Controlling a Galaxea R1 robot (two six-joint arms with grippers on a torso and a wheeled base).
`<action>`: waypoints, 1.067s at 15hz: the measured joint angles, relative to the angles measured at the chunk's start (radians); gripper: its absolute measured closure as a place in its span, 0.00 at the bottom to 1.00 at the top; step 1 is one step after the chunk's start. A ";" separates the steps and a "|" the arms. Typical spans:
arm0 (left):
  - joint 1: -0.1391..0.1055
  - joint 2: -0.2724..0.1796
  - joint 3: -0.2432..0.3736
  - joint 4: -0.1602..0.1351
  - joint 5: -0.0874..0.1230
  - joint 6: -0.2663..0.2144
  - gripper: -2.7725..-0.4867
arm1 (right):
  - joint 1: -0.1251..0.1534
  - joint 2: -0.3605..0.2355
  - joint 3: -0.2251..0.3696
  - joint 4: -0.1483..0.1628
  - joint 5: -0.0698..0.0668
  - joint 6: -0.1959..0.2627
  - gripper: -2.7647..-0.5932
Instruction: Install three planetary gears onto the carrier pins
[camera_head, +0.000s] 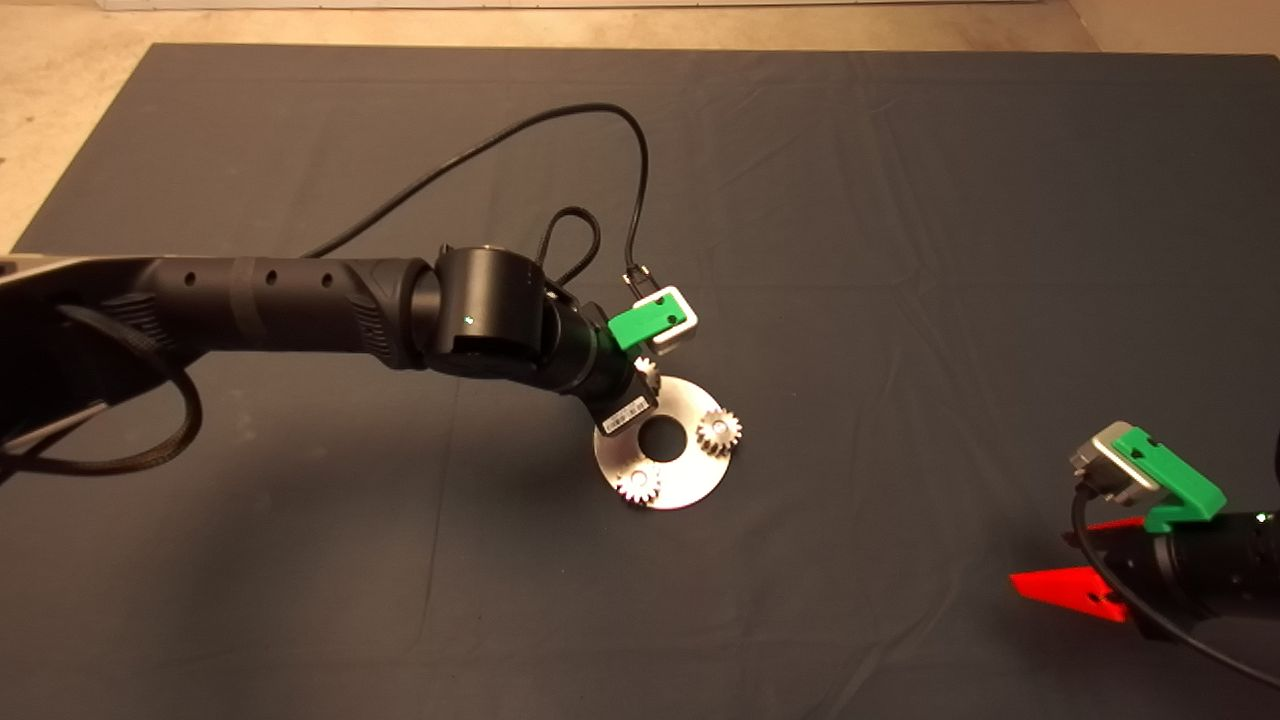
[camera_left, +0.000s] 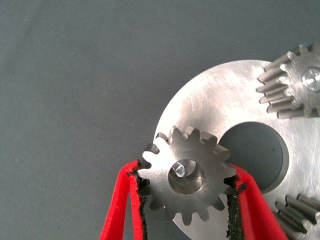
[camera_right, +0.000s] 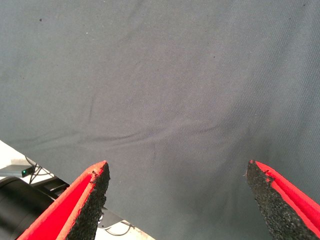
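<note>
- The third gear (camera_left: 187, 176) sits between the red fingers (camera_left: 122, 210) of the left tool (camera_left: 186, 200), which is closed on its toothed rim. A silvery peg tip shows inside its bore, off to one side of the hole; I cannot tell whether the gear is fully seated.
- This gear lies over the edge of the round silver plate (camera_head: 680, 400), beside the plate's central hole (camera_head: 661, 438).
- Two other gears already rest on the plate: one (camera_head: 718, 431) on the right side, one (camera_head: 638, 484) at the near left edge. Each has a bright peg end showing in its centre.
- The plate lies flat on the dark mat (camera_head: 900, 250), roughly mid tabletop.
- The left arm (camera_head: 300, 310) reaches in from the left, its wrist hiding the held gear in the overhead view; a black cable (camera_head: 560, 130) loops above it.
- The right tool (camera_right: 177, 200) rests at the lower right, well apart from the plate, its fingers spread wide over bare mat.
</note>
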 joint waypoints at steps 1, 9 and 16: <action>-0.004 0.000 -0.006 -0.015 -0.004 0.012 0.93 | 0.000 0.000 0.000 0.000 0.000 0.000 0.34; -0.017 0.000 -0.020 -0.072 0.003 0.020 0.93 | 0.000 -0.001 0.000 0.000 0.000 0.000 0.34; -0.043 0.000 -0.038 -0.174 0.081 0.051 0.93 | 0.000 -0.003 0.000 -0.001 0.000 0.000 0.34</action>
